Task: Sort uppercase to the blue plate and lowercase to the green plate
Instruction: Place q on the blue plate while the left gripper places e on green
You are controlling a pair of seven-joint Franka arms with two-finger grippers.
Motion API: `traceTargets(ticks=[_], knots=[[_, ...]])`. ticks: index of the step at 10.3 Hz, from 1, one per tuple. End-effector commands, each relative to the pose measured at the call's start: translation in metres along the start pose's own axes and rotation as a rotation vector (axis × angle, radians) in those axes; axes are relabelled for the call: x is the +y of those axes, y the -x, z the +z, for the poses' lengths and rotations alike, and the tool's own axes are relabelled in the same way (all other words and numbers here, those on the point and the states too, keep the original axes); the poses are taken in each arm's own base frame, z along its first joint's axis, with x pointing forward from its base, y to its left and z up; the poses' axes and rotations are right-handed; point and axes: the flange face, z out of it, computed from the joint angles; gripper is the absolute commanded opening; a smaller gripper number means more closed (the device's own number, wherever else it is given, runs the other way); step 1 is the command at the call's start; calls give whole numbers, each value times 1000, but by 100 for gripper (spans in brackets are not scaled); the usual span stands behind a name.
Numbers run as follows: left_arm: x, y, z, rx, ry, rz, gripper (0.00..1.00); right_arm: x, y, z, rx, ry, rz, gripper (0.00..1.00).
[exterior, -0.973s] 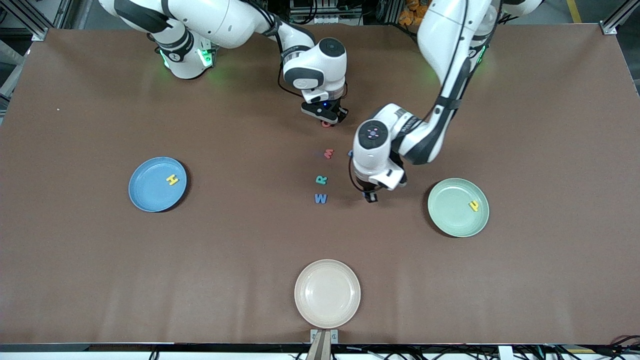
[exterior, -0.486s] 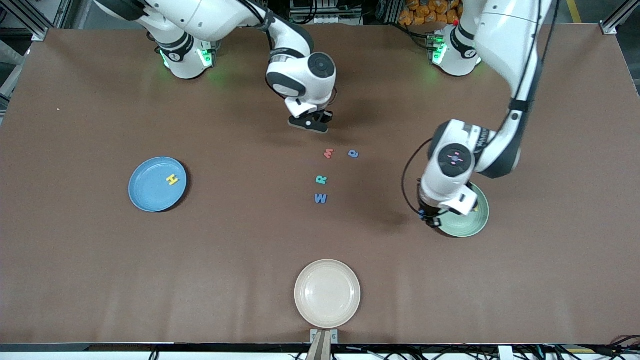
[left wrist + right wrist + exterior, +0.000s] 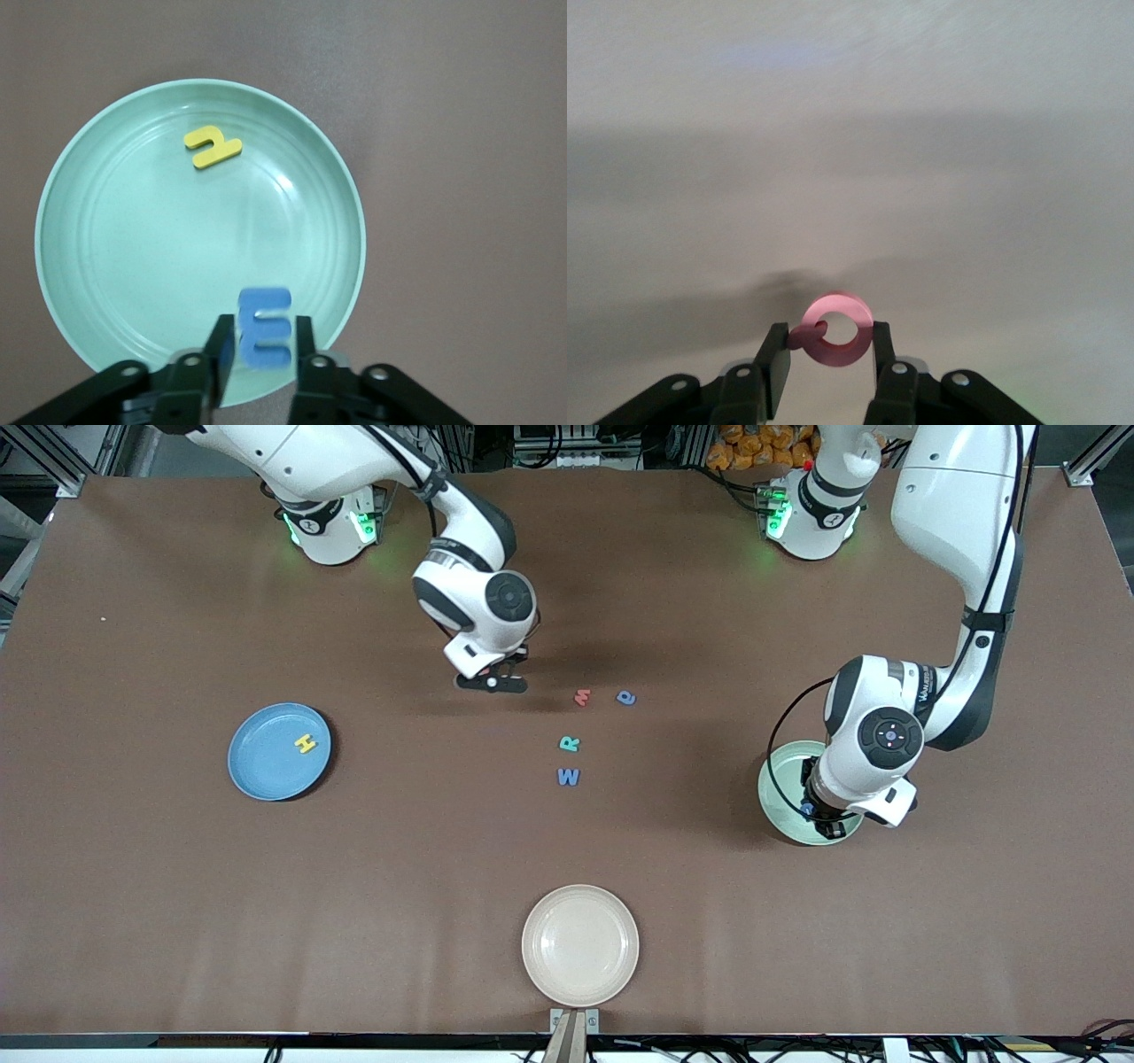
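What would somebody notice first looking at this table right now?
Both arms are carrying letters: the left pincer hangs over the green plate with a blue m between its fingers, beside a yellow y already lying there. The right pincer grips a red Q above bare table. Four loose letters lie mid-table, and a yellow H lies on the blue plate.

Plates: three, namely one blue plate (image 3: pixel 279 752), one green plate (image 3: pixel 780 797), one beige plate (image 3: pixel 579 944). Foam letters: eight. Uppercase: four. Lowercase: four. Grippers: two.
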Motion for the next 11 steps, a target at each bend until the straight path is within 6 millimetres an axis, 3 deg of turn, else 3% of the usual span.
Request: traceTargets(ticks=[1,3,4,9,10,11], knots=[[-7,1,-3,18,-9,28,100,65,-21,-12,-44,5,-77,25],[-12,12,-4,17,-10,48,100,109,-34,-22,-82,44,-145,26],[-24,33,-3,9,-16,83,100,134,-44,-25,-105,50,-201,27],[-120,183,-20,-25,9,282,100,301,-104,2,-150,-3,-433,28],[-141,215,-27,-44,36,347,100,330,-118,8,-105,20,-483,30],[-157,246,-25,-52,48,427,100,346,-128,16,-65,18,-531,32]])
